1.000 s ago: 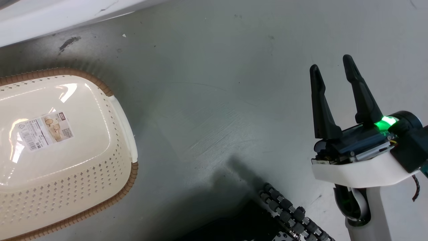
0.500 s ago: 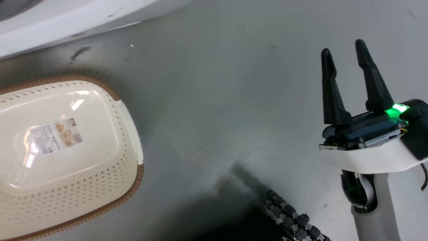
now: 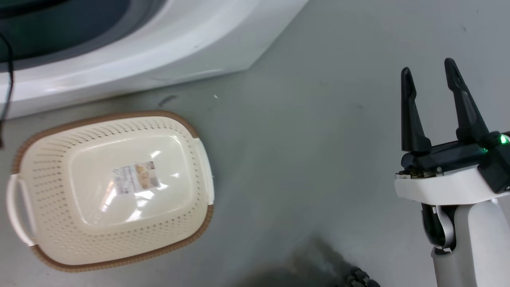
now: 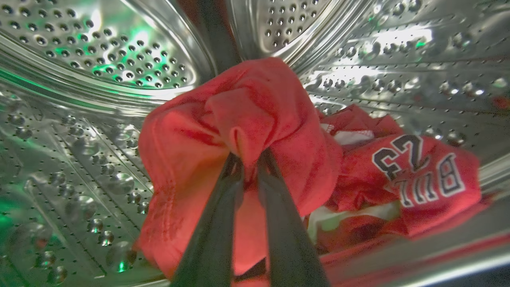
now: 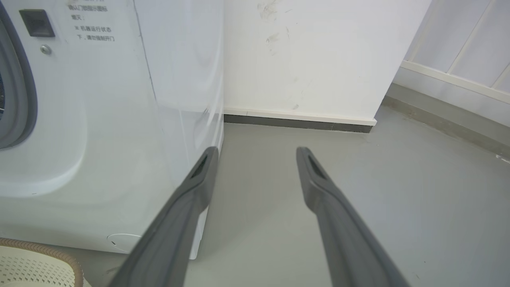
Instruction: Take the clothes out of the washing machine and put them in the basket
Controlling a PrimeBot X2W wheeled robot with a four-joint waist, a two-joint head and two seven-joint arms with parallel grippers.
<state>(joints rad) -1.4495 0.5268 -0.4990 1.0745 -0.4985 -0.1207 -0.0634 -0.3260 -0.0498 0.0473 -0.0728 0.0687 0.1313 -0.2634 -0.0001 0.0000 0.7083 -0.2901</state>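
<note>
**Left arm in the drum, one garment pinched, extraction next**

Left gripper [image 4: 249,157] is inside the washing machine [image 3: 179,44]. Its fingers are nearly closed, with only a thin gap, and they pinch a fold of a red garment [image 4: 239,119]. The cloth bunches over the fingertips and drapes down both sides. The grip looks solid, but it's on one fold, not the bulk.

The rest of the clothes [image 4: 418,175] lie low on the right of the steel drum [image 4: 99,59], just beside the held piece. I can't tell whether they're tangled with it.

The basket [image 3: 51,171] sits on the floor [image 3: 303,139] just in front of the machine, with no garment in it yet.

Right gripper [image 3: 427,67] has its fingers spread wide with nothing in them. It hangs over bare floor, well apart from the basket.

To do this step well, I'd suggest:
- Lift slightly first, so the hanging cloth comes off the pile.
- Retract straight through the porthole, keeping the trailing hem off the rubber rim.
- Go slowly. If a second garment drags along, it could drop short of the basket.
- Keep the fingers closed until the garment is over the middle of the basket, then lower it and release.
</note>
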